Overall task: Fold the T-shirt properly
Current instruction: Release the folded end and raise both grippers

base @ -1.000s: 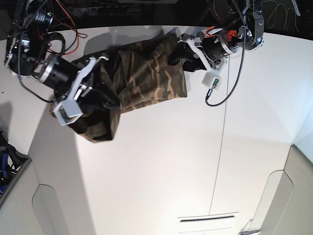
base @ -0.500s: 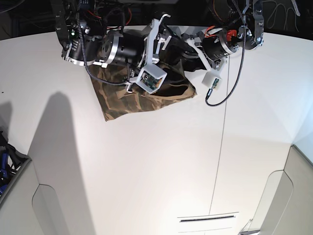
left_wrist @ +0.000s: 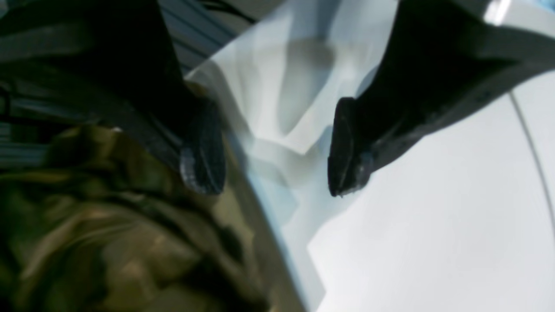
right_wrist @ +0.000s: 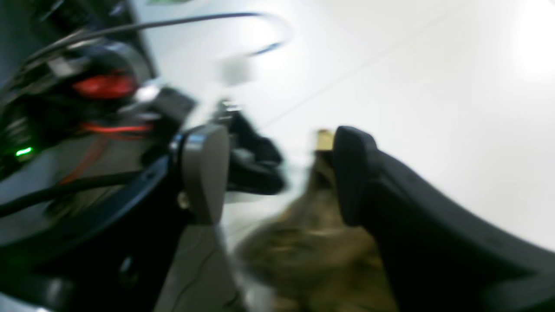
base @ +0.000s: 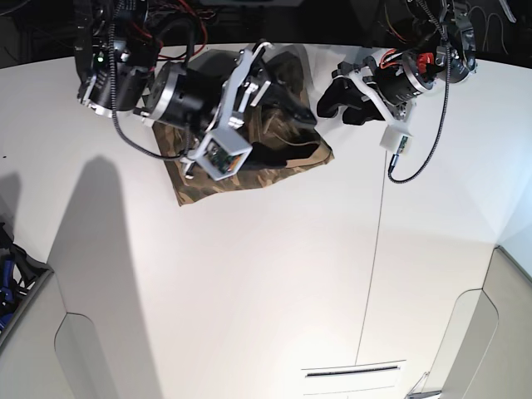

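On white table, rumpled camouflage T-shirt

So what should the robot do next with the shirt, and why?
Probably lift the right claw up and away from the T-shirt. Both claws look open, nothing is pinched, and the cloth lies in a folded bundle on the table. The left claw hangs just beside it, over bare table.
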Tool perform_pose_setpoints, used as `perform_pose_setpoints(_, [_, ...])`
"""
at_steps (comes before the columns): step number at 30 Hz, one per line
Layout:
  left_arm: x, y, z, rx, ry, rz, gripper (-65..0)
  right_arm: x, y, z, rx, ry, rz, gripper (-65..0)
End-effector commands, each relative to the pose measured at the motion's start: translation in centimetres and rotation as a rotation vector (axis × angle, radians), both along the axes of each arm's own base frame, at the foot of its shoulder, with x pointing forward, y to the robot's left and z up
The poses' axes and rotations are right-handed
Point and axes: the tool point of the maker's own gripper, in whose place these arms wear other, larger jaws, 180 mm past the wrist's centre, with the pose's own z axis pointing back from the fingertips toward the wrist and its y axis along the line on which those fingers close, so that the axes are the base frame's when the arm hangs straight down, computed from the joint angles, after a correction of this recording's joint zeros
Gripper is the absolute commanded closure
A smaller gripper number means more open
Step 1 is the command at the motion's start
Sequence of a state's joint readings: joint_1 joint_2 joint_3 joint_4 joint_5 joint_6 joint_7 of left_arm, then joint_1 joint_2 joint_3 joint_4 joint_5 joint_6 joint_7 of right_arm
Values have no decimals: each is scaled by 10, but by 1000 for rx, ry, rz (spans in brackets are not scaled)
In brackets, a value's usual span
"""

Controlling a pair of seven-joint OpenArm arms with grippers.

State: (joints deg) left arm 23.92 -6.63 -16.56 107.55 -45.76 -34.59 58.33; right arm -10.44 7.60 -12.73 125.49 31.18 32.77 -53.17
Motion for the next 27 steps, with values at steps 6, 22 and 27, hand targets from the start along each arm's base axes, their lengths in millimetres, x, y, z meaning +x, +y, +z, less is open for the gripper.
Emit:
perform_pose_setpoints(6, [0,14,17,-20,-49,40,-405,56,-72,22,-9,-116,-288,-302])
perform_pose_setpoints(22, [-6,10,21,-61,-48,19,-405,87,-172,-53,-24,101,-585,0])
perform_pose_setpoints(27, [-6,10,20,-61,-47,19,-405,80,-153,-78,60,209,-521,0])
